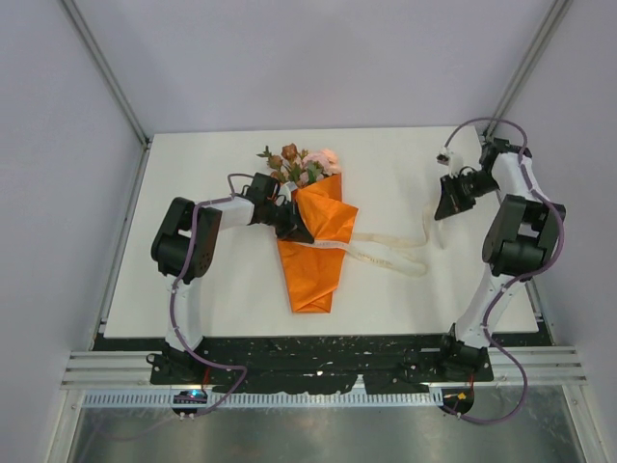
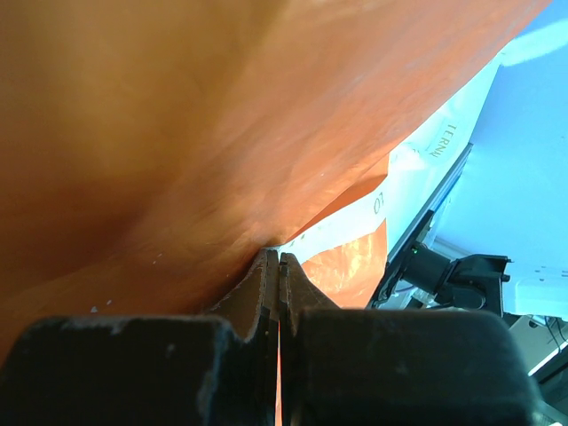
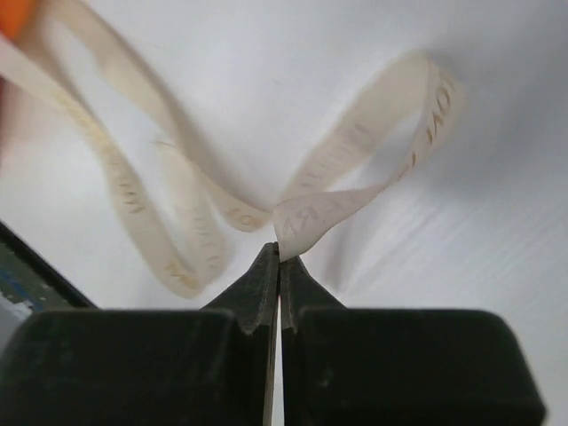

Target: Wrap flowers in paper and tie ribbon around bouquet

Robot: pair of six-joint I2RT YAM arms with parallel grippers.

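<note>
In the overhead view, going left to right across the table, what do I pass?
From the left: left gripper → bouquet → ribbon → right gripper.

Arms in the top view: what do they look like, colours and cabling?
The left arm and right arm have white links with black joint housings; a purple-grey cable loops along each. The left gripper and right gripper have black, wedge-shaped fingers.

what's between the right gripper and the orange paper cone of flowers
Only the cream-white fabric ribbon, looping over white table from orange paper cone to right gripper; top view shows it.
</note>
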